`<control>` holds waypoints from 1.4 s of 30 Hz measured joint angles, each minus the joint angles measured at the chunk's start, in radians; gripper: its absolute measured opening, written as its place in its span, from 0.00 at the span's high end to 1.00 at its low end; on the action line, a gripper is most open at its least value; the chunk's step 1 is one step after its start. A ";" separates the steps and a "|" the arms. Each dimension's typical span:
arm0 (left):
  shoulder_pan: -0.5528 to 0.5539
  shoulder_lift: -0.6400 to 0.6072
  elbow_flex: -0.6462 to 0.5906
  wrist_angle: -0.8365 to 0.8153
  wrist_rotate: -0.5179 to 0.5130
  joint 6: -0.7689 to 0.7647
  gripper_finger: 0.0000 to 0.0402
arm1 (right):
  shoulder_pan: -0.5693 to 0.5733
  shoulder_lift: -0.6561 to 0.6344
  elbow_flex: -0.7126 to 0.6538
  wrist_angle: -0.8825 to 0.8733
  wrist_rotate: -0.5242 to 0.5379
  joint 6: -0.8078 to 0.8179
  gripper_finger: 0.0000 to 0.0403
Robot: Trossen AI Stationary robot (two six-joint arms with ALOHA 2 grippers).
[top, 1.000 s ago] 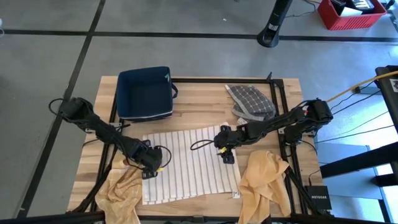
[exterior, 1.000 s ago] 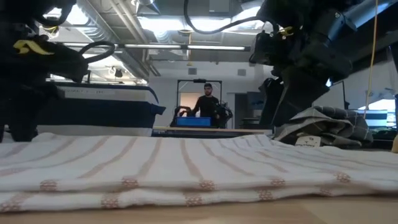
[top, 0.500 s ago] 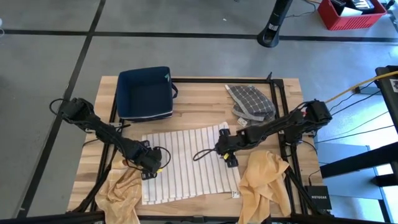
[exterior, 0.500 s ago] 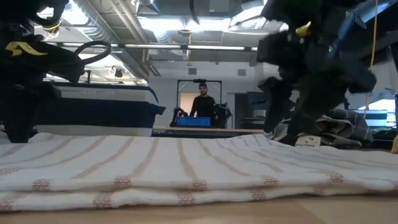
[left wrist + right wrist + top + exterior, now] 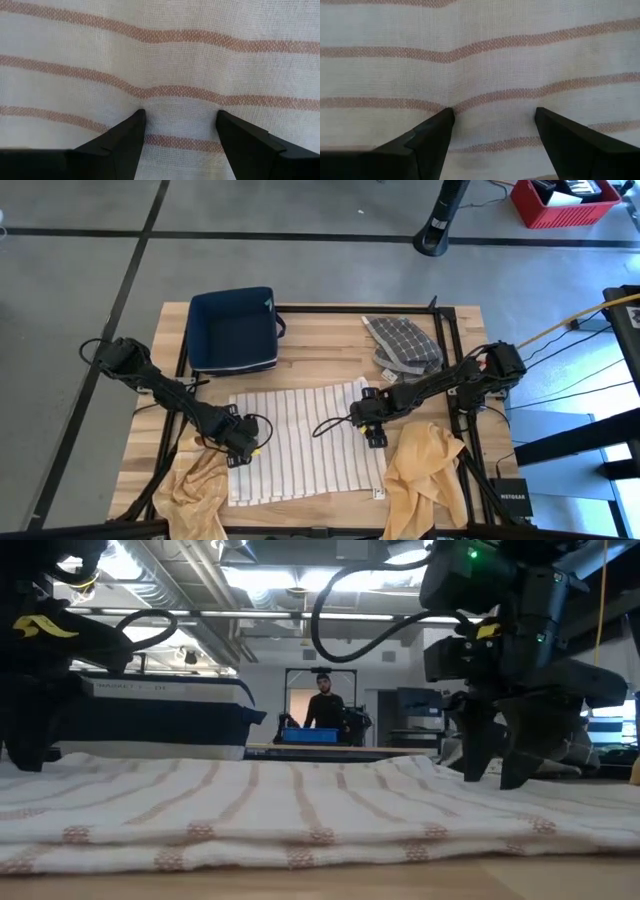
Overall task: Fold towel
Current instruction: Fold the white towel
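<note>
From above I see my left claw [image 5: 240, 452] down on the left edge of the white cotton towel with thin tan stripes [image 5: 300, 442], which lies spread flat in the middle of the pale wooden worktop [image 5: 320, 345]. Its wrist camera shows both dark fingers [image 5: 122, 142] spread wide with their tips pressed into the cloth, gripping nothing. A crumpled mustard-yellow cloth [image 5: 195, 490] sits just below that claw at the worktop's front left corner, and a dark blue fabric bin [image 5: 232, 330] stands behind the towel. My right claw [image 5: 371, 427] rests on the towel's right edge, jaws equally wide apart, fingertips [image 5: 432, 135] touching the weave without pinching it. Behind it lies a grey checked cloth [image 5: 403, 343]; in front, a second mustard-yellow cloth [image 5: 425, 475] drapes off the front edge.
</note>
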 joint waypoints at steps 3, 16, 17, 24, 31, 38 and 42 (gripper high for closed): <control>0.017 0.000 0.015 0.000 0.006 0.028 0.40 | 0.000 -0.005 0.018 0.007 0.008 -0.001 0.28; 0.024 0.003 0.142 -0.035 0.006 0.115 0.40 | 0.000 -0.001 0.055 0.030 0.041 -0.006 0.28; 0.024 0.004 0.138 -0.037 0.004 0.124 0.40 | 0.000 -0.001 0.055 0.032 0.044 -0.005 0.28; 0.025 0.004 0.026 0.067 0.001 0.124 0.40 | 0.000 -0.002 0.055 0.034 0.048 -0.005 0.28; 0.026 0.001 -0.015 0.092 0.009 0.078 0.46 | 0.000 -0.003 0.055 0.016 0.025 -0.005 0.28; 0.026 0.002 -0.017 0.103 0.023 0.076 0.62 | 0.002 -0.004 0.056 -0.025 -0.068 0.021 0.28; 0.026 0.003 -0.018 0.102 0.026 0.072 0.65 | 0.021 -0.004 0.056 -0.031 -0.077 0.030 0.28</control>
